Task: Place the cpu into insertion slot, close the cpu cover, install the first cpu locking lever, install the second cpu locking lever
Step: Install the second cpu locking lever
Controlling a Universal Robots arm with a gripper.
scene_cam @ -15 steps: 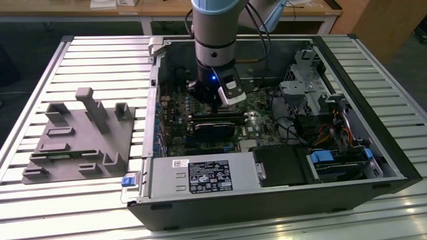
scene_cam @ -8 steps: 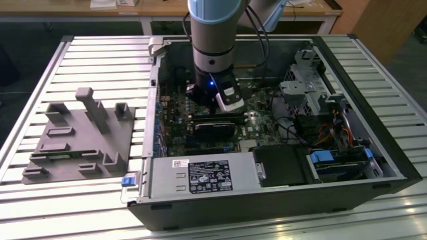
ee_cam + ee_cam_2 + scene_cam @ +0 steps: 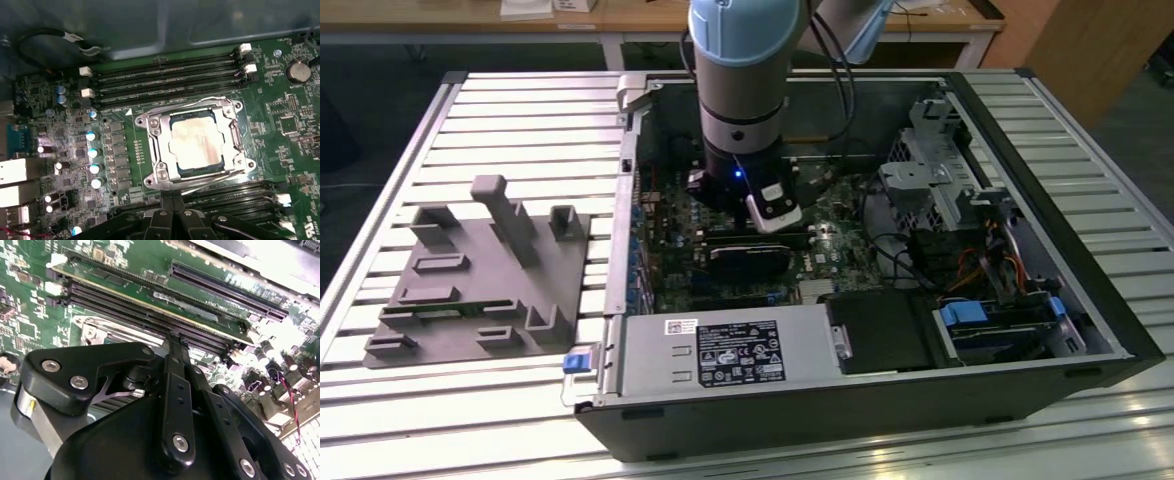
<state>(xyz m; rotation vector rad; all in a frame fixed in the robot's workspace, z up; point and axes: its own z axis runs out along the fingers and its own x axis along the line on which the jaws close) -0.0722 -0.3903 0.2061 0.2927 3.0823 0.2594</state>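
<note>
Arm reaching down into the open computer case (image 3: 1067,300), with the cpu (image 3: 194,142) already seated.

In the first wrist view the cpu is lying in the insertion slot (image 3: 150,127) at frame centre, and the cpu cover (image 3: 235,135) is lying flat around it. In the second wrist view the gripper (image 3: 174,340) is hanging just over the black memory slots (image 3: 150,315), its fingers (image 3: 176,385) pressed together and gripping nothing. In the exterior view a grey fixture block (image 3: 480,275) is sitting on the table (image 3: 520,120) at the frame's left.
</note>
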